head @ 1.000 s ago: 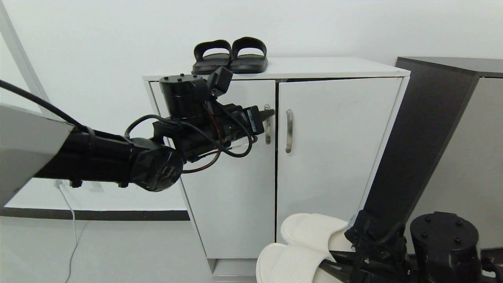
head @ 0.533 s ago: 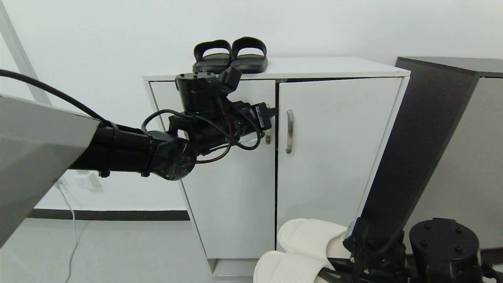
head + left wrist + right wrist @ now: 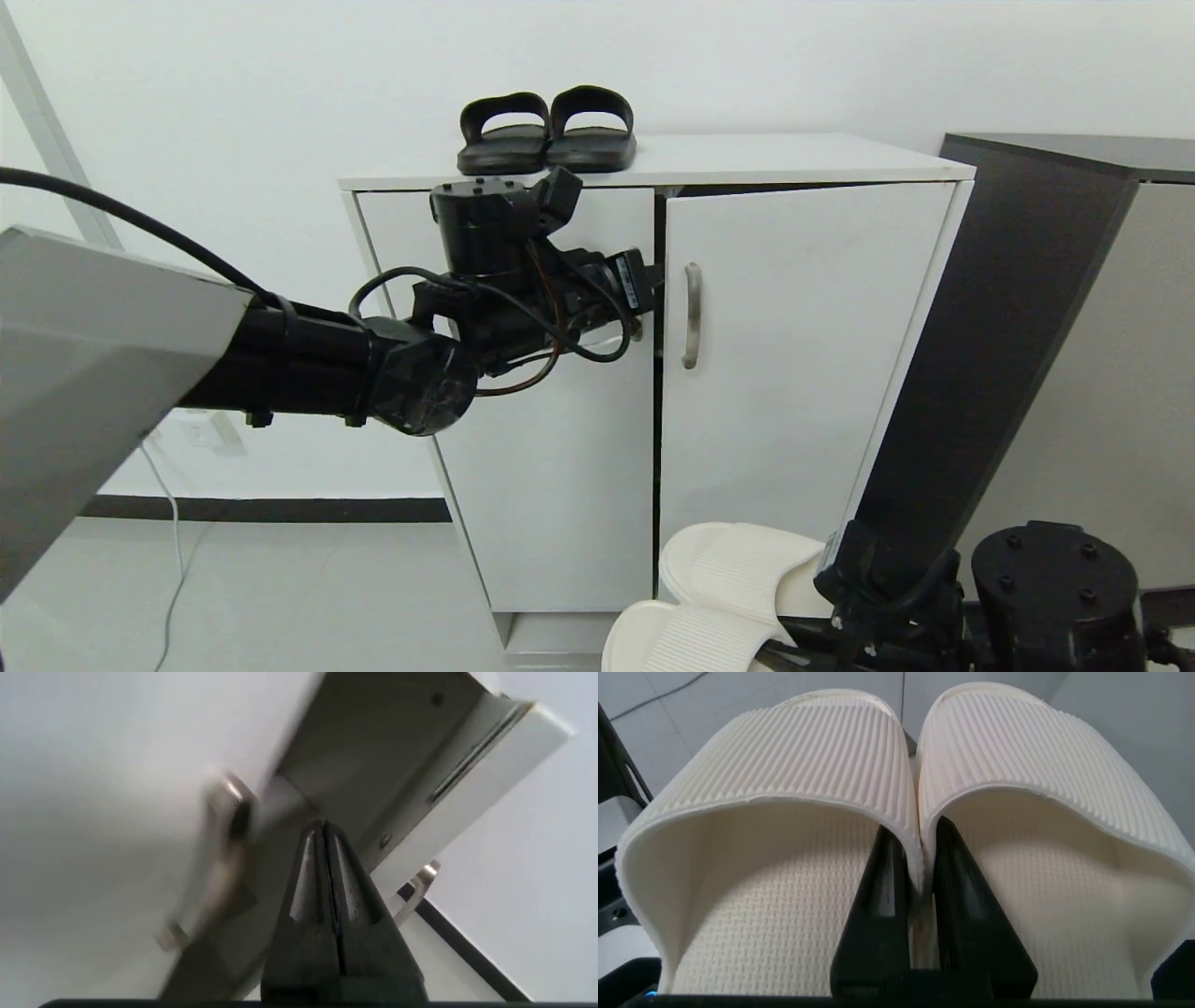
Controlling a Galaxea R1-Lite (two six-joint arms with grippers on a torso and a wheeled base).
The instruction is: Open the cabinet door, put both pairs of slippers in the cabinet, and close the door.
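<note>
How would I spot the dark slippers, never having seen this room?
Find the white two-door cabinet against the wall. On its top, towards the left, lies a pair of black open-toed slippers. The cream ribbed slippers are low down instead.

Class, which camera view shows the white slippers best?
The right wrist view: both white slippers appear close up, inner walls pinched by the right pincer. The head view cuts them off at its lower edge. The left wrist view faces the cabinet doors.

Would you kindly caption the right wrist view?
Right gripper pinching the touching inner walls of the cream slipper pair.
</note>
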